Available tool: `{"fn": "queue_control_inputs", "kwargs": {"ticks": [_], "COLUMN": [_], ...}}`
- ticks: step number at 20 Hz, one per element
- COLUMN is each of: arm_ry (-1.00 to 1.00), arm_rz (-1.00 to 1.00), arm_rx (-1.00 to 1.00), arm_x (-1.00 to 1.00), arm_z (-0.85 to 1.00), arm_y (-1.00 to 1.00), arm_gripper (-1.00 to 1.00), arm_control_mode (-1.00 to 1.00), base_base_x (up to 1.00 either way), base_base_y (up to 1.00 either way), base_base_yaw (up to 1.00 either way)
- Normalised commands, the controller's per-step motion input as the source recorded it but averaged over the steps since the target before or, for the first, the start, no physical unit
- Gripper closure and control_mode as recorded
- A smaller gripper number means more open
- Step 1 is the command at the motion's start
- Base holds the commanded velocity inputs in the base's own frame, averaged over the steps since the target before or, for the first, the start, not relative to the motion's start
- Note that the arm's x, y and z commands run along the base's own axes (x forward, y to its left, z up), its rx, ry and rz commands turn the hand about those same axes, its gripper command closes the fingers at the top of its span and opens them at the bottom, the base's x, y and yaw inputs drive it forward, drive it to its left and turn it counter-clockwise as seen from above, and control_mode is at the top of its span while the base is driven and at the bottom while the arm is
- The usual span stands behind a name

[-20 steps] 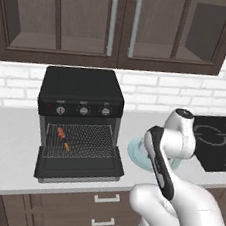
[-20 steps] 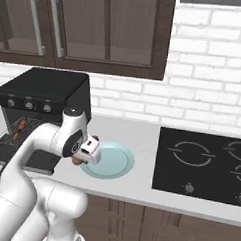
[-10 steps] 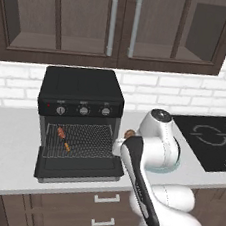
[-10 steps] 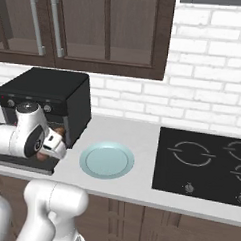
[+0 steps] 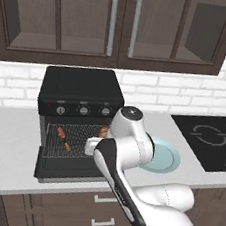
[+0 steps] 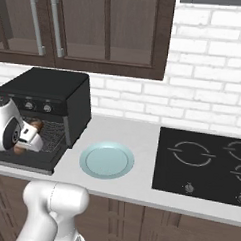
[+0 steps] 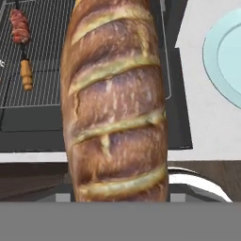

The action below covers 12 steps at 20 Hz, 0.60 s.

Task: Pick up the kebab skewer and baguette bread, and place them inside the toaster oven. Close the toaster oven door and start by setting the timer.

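Golden-brown baguette bread (image 7: 115, 103) is gripped in the claw (image 5: 102, 134), jaws part-way open around the loaf's width; the finger tips show on either side of the bread at the bottom of the hand view. Loaf runs lengthwise from top to bottom of the hand view, scored crust facing the camera.

Landmark: toaster oven (image 5: 83, 88), black, on the grey tabletop (image 5: 10, 142) against the white brick wall.
- Toaster oven door (image 5: 67, 167) is dropped open, lying flat in front of the oven mouth.
- Kebab skewer (image 5: 63, 138) lies on the wire rack (image 5: 80, 131) inside the oven, toward its left side; in the hand view it shows at upper left, red chunk above, orange chunk below.
- Claw and bread sit at the oven mouth, right part of the opening, above the open door. From the right base view a brown end of the loaf (image 6: 36, 124) pokes out beside the white hand, just in front of the rack.
- Pale blue plate (image 6: 107, 160) rests on the tabletop just right of the oven.
- Black cooktop (image 6: 205, 164) lies farther right of the oven, beyond the plate.
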Motion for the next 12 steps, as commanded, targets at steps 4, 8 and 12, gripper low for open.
{"fn": "queue_control_inputs", "kwargs": {"ticks": [4, 8, 12], "arm_ry": [0.0, 0.09, 0.08], "arm_rz": [0.04, 0.01, 0.0], "arm_rx": [-0.03, -0.03, -0.01], "arm_x": [0.4, 0.18, 0.32], "arm_z": [0.0, -0.15, -0.09], "arm_y": [0.06, 0.18, 0.17], "arm_gripper": [1.0, 1.0, 1.0], "arm_control_mode": [-1.0, -1.0, -1.0], "base_base_x": [0.0, 0.0, 0.0], "base_base_y": [0.0, 0.0, 0.0], "base_base_yaw": [0.0, 0.0, 0.0]}}
